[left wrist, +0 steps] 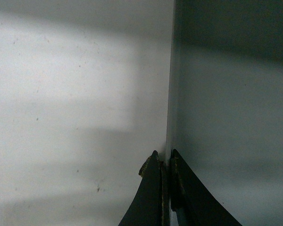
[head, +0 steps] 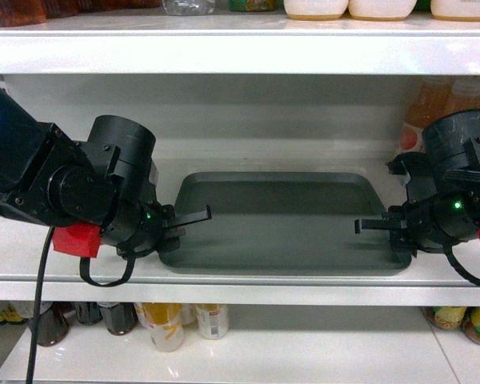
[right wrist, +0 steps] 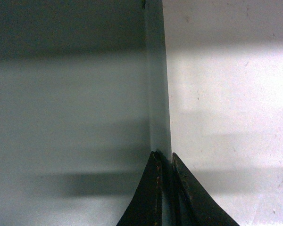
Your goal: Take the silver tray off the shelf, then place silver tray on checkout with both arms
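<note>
Both sets of jaws are clamped down tight on the rim of the silver tray (head: 284,220): the left gripper (left wrist: 165,162) pinches the tray's left edge and the right gripper (right wrist: 164,162) pinches its right edge, each with one finger inside the rim and one outside. Makes sense to me, since a wide flat tray like that would tip if only one end got grabbed, so a matched grip at opposite ends should keep it level for the carry. The tray itself sits flat on the shelf (head: 240,288), between the two arms, not lifted as far as I can tell. The wrist views are what actually prove the pinch, the rim runs right into the closed fingertips. The head view can't show that contact clearly, but it does give the whole layout, with bottles on the board below the tray.
</note>
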